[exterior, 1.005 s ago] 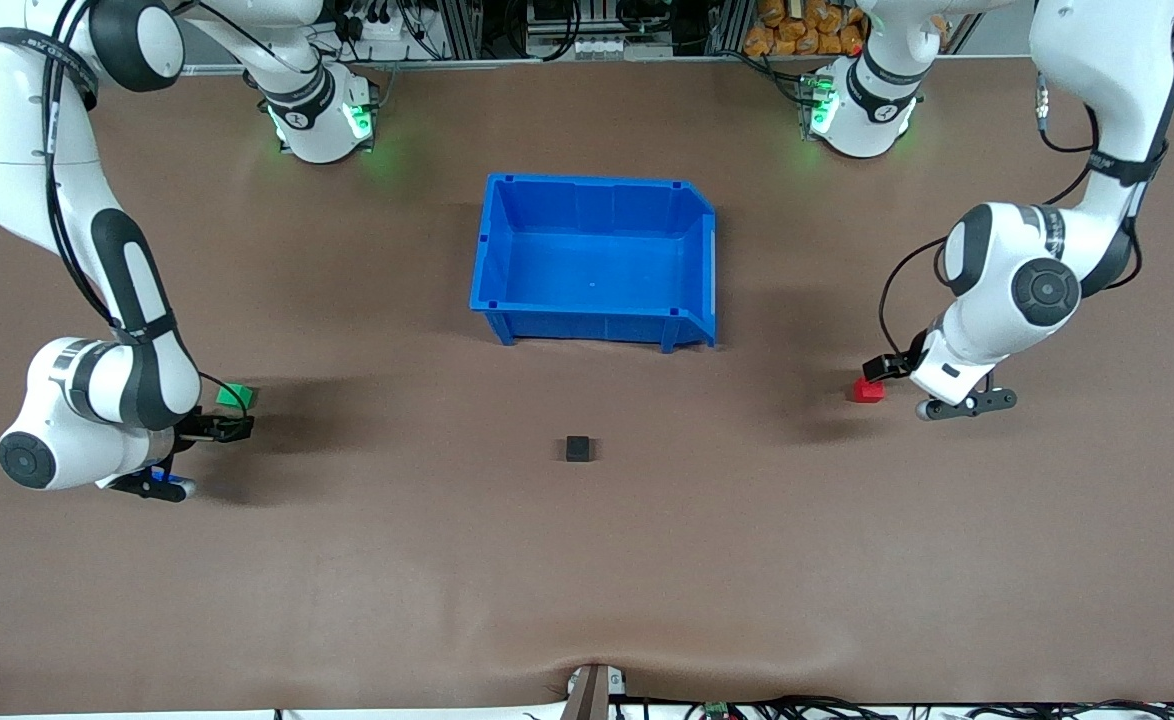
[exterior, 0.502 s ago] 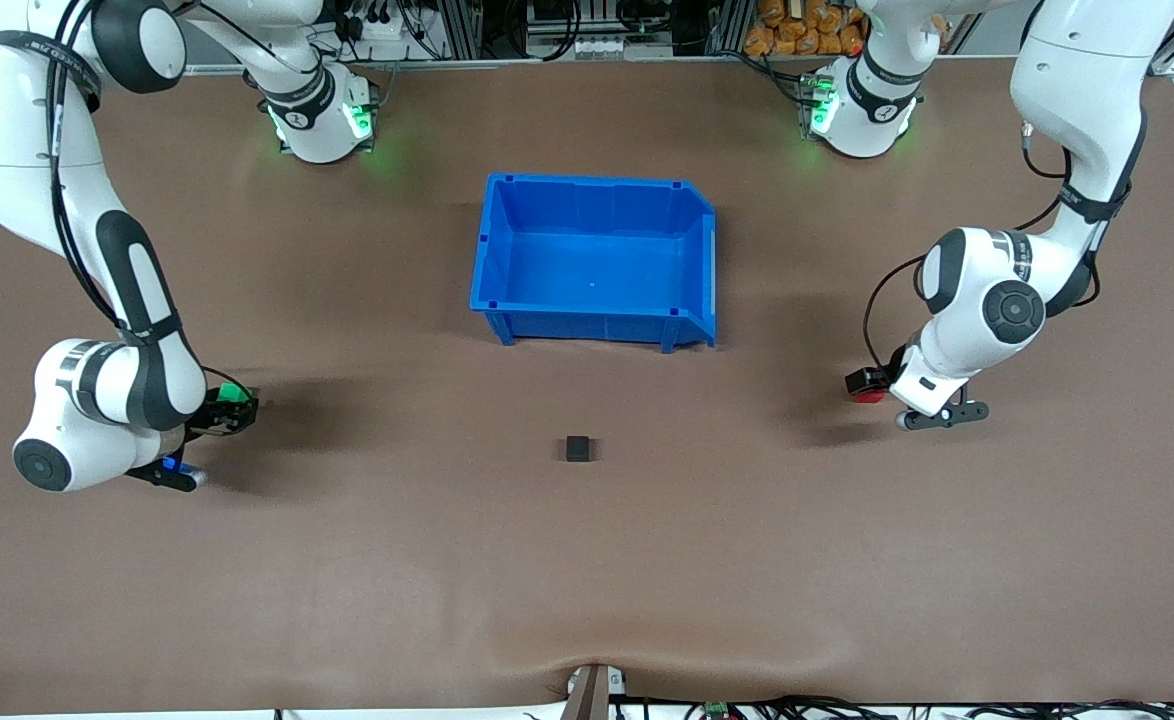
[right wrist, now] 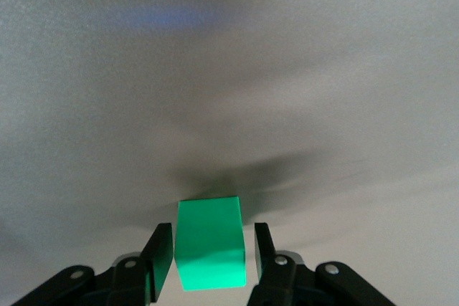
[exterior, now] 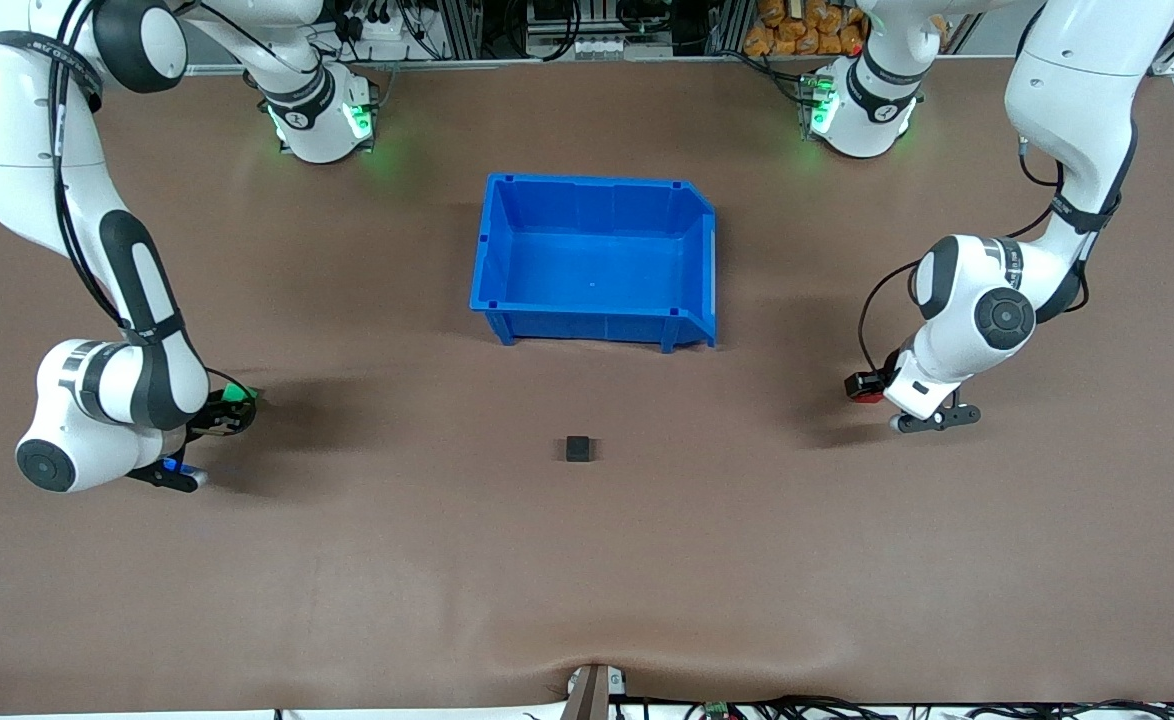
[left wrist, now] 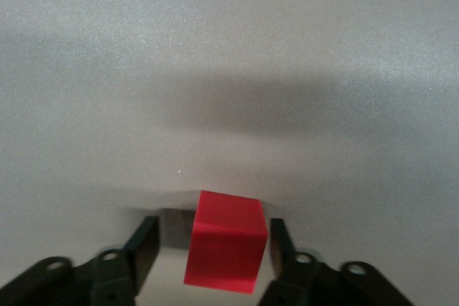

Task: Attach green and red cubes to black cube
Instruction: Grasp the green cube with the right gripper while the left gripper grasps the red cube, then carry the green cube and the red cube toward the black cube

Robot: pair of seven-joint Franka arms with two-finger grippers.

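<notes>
The green cube [exterior: 240, 392] sits on the table at the right arm's end. My right gripper [exterior: 228, 409] is down at it, open, with the green cube [right wrist: 210, 241] between its fingers [right wrist: 159, 249] and a small gap on one side. The red cube [exterior: 861, 393] sits at the left arm's end. My left gripper [exterior: 873, 384] is down at it, open, with the red cube [left wrist: 226, 241] between its fingers [left wrist: 143, 245], closer to one finger. The black cube [exterior: 578, 448] lies alone mid-table, nearer the front camera than the bin.
A blue bin [exterior: 595, 325] with nothing in it stands mid-table, farther from the front camera than the black cube. Brown table surface stretches between the black cube and each arm.
The left gripper came down and the right one moved in until they straddle their cubes: the right one onto the green cube, the left one onto the red cube. The cubes have not moved.
</notes>
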